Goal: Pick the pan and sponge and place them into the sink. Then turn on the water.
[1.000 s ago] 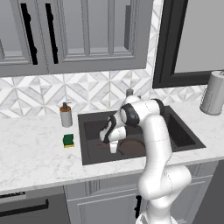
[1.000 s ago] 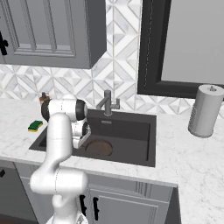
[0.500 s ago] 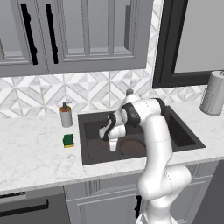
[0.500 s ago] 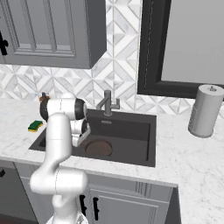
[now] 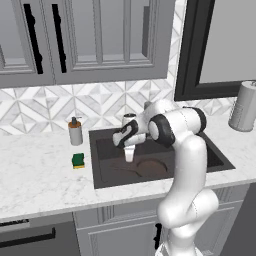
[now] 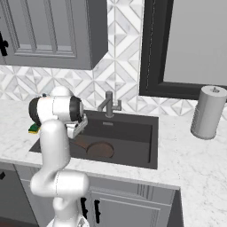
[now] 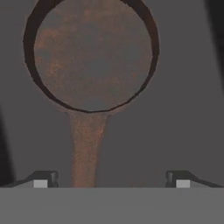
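The dark-brown pan (image 5: 150, 168) (image 6: 99, 150) (image 7: 92, 52) lies flat on the floor of the charcoal sink (image 5: 212, 152) (image 6: 133, 138). Its handle (image 7: 85, 144) runs toward me between my fingertips (image 7: 43, 179). My gripper (image 5: 129, 155) (image 7: 109, 180) hangs open just above the handle, jaws wide and holding nothing. The green sponge (image 5: 78, 160) (image 6: 34, 128) rests on the marble counter left of the basin. The grey faucet (image 6: 109, 105) stands at the sink's back edge, with no stream showing.
A tan soap dispenser (image 5: 75, 132) stands on the counter behind the sponge. A paper towel roll (image 5: 244, 106) (image 6: 207, 112) is at the far right. Cabinets hang above the counter, and a dark window frame rises behind the sink.
My hand has risen slightly above the pan handle. The pan stays where it lay in the sink, and the sponge has not moved.
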Motion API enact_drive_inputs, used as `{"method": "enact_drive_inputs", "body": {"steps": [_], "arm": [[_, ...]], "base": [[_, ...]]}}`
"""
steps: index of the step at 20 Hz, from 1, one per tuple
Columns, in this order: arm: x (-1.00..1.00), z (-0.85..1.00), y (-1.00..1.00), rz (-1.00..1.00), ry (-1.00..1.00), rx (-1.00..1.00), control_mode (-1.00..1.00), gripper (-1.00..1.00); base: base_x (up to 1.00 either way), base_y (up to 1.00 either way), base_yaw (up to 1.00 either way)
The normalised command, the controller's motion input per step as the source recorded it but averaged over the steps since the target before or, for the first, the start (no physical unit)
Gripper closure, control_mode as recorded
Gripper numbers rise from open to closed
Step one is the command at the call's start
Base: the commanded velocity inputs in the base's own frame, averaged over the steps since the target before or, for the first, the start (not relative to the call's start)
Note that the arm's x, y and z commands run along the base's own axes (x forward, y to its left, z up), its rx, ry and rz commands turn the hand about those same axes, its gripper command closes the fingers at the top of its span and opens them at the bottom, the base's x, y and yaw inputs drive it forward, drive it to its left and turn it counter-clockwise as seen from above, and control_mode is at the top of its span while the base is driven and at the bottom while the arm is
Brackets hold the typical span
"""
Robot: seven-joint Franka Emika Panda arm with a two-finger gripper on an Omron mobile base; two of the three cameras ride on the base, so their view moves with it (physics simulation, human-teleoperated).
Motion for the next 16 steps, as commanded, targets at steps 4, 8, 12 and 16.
{"method": "enact_drive_inputs", "body": {"steps": [4, 8, 12, 16], "arm": [[-0.46, 0.94, 0.09, 0.26, -0.09, 0.0, -1.0, -1.0], [-0.12, 0.51, 0.29, 0.67, -0.05, 0.0, -1.0, -1.0], [0.0, 0.23, 0.21, 0.84, -0.01, 0.0, -1.0, -1.0], [0.0, 0.24, 0.12, 0.8, 0.0, 0.0, -1.0, -1.0]], "base": [[0.0, 0.0, 0.0], [0.0, 0.0, 0.0], [0.0, 0.0, 0.0], [0.0, 0.0, 0.0]]}}
